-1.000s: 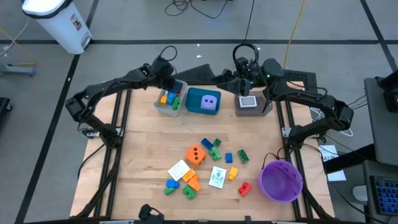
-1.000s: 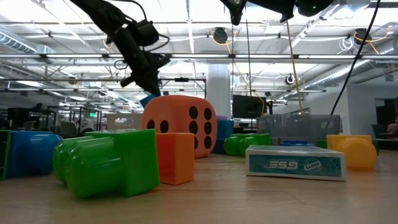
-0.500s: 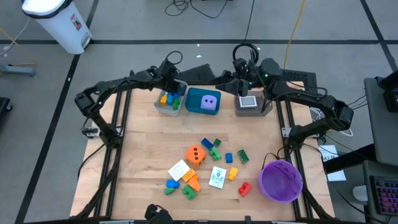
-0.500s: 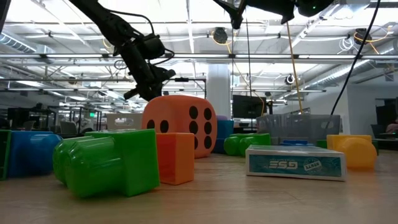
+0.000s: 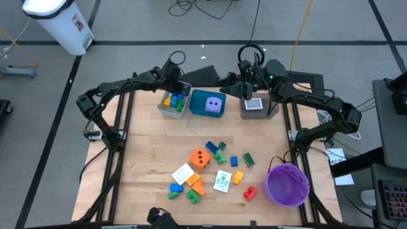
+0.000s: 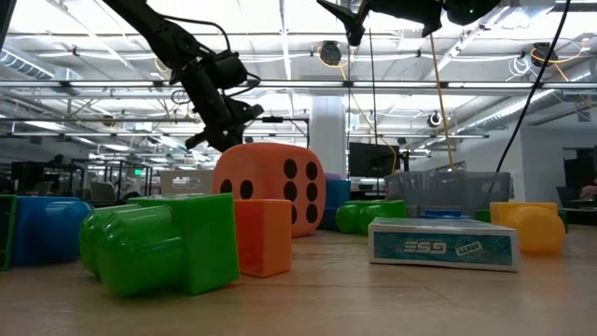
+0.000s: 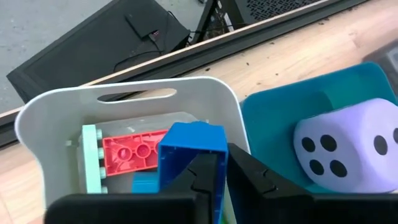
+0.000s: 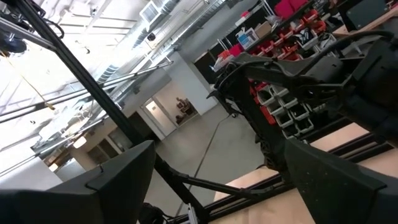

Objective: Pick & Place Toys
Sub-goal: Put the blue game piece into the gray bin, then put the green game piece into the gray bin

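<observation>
Left gripper (image 7: pixel 219 177): positioned above the grey tray (image 5: pixel 171 109) at the far edge of the worktop (image 5: pixel 146 159), toward the left corner. Its jaws are nearly closed, with only a narrow gap, and a blue brick (image 7: pixel 189 152) sits directly at the tips; whether the brick is gripped cannot be determined. Beneath it, the tray contains a red brick (image 7: pixel 134 152) and a pale green piece (image 7: pixel 91 162).

Right gripper (image 5: pixel 249 89): raised over the grey tray (image 5: pixel 259 113) at the far edge, toward the right corner. Its jaws are spread wide and hold nothing. A white picture card (image 5: pixel 254 104) lies in this tray.

Teal tray (image 5: pixel 198 105): located between the other two trays, containing the purple die (image 5: pixel 215 105).

Remaining toys: grouped near the centre of the worktop toward the near edge. The orange die (image 5: pixel 200 158) stands among green, blue, yellow and orange bricks, with a red brick (image 5: pixel 250 192) lying closest to the purple bowl (image 5: pixel 287 184). Two picture cards (image 5: pixel 183 173) lie flat in this group. The purple bowl stands at the near right corner.
</observation>
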### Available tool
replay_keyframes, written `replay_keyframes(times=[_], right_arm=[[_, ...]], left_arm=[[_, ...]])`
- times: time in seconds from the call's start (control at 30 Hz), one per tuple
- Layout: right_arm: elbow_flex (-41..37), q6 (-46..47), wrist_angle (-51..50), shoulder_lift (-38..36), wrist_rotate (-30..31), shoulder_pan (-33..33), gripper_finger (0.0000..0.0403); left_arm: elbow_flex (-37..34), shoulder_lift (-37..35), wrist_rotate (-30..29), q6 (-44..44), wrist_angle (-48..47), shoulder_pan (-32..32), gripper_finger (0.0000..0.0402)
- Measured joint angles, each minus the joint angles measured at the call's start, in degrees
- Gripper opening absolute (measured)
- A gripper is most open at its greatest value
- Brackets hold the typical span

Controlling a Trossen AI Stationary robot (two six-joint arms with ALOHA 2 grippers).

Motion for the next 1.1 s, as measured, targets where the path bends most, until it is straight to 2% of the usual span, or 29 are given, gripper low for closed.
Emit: replay_keyframes(times=[0.5, 0.67, 0.87, 1.1], right_arm=[[0.0, 0.0, 0.0, 0.0, 0.0, 0.0, 0.0348], [0.0, 0.0, 0.0, 0.0, 0.0, 0.0, 0.0348], [0.0, 1.2, -0.1, 0.0, 0.4, 0.6, 0.0348], [0.0, 1.8, -1.4, 0.0, 5.0, 6.4, 0.0348]], left_arm=[[0.0, -0.9, 0.7, 0.4, 1.2, 0.3, 0.0111], [0.0, -5.1, 6.8, 2.2, 1.7, 1.5, 0.0117], [0.0, -14.6, 17.5, 8.1, -2.4, 3.0, 0.0118], [0.0, -27.8, 27.1, 12.7, -9.3, 1.8, 0.0118]])
